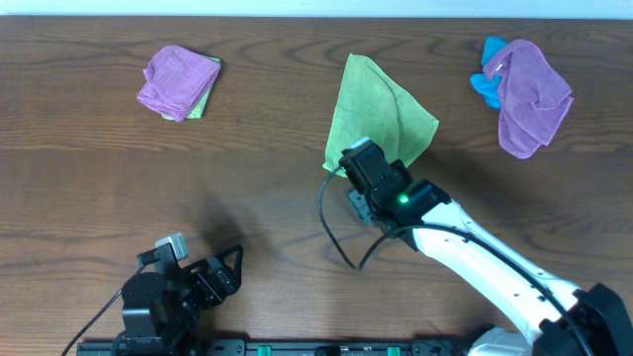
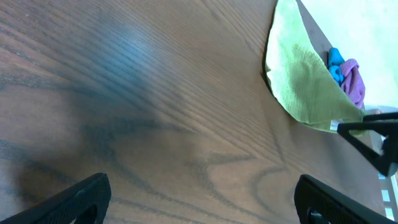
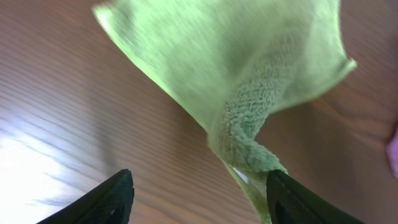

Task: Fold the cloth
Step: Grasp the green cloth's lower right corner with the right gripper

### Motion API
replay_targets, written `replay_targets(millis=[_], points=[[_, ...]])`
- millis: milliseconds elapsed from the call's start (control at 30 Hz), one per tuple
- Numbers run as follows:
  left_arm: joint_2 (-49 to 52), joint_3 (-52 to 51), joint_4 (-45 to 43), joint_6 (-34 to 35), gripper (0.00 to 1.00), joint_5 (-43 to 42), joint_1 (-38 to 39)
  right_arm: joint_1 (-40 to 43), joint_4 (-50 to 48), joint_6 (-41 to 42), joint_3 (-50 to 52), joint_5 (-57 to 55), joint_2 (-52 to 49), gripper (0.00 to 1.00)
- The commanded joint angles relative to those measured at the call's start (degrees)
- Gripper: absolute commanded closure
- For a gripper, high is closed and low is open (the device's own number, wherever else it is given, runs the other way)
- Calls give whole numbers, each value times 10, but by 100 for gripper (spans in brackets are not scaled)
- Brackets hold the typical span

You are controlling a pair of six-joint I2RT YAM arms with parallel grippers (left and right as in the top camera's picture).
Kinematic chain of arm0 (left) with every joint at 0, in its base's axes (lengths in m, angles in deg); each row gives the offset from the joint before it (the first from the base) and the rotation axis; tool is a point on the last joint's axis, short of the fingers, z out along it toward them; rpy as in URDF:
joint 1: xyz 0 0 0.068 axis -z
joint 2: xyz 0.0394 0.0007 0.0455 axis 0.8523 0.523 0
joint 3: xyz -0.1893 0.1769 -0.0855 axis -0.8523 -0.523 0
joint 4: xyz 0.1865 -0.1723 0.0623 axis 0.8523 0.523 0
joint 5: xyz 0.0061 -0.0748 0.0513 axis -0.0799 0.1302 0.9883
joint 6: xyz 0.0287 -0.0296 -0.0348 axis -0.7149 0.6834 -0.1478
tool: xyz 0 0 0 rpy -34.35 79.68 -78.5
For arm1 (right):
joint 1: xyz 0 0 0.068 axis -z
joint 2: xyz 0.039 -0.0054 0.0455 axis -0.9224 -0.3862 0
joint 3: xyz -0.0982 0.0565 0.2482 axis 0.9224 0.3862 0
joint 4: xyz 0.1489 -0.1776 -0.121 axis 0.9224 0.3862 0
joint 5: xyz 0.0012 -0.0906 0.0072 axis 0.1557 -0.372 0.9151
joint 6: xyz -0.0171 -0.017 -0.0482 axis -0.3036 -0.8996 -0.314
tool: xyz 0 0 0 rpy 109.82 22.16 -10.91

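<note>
The right gripper (image 3: 199, 186) is hovering wide open, clamping nothing, a twisted corner of the soft lime-green microfibre cloth (image 3: 205, 56) trailing just ahead.

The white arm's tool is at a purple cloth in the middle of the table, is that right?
Not purple: the cloth at the right tool, in the middle of the table, is lime-green. The overhead view shows it.

Wood-grain table (image 1: 247, 188) carries: left purple cloth (image 1: 173, 79) atop a pale green cloth (image 1: 204, 99); lime-green cloth (image 1: 381, 109) at centre, partly raised; right purple cloth (image 1: 534, 94) touching a blue cloth (image 1: 488, 84).
</note>
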Motion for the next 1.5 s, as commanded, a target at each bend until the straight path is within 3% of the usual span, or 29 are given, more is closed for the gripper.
replay_targets(millis=[0, 267, 467, 633, 933, 967, 1000, 1233, 1467], points=[[-4, -5, -1, 6, 5, -7, -1, -14, -7, 25, -24, 74, 3, 31], [-4, -5, -8, 6, 5, 11, -1, -27, -14, 52, -26, 103, 3, 35], [-4, -5, -16, 6, 5, 11, -1, -7, -18, 183, -26, 88, 3, 36], [-4, -5, -17, 6, 5, 16, -1, 40, 29, 379, -24, 157, 3, 34], [6, 3, -21, 6, 4, 16, -1, 112, 35, 373, -7, 254, 3, 30], [14, 9, -21, 6, 4, 18, -1, 117, 32, 372, 1, 263, 5, 44], [25, 15, -21, 6, 4, 20, -1, 122, 23, 370, 13, 271, 9, 43], [146, 78, -21, -26, 4, 20, -1, 148, -108, 386, 140, 327, 63, 42], [302, 190, -6, -94, 4, 20, -1, 151, -232, 465, 241, 347, 71, 40]])
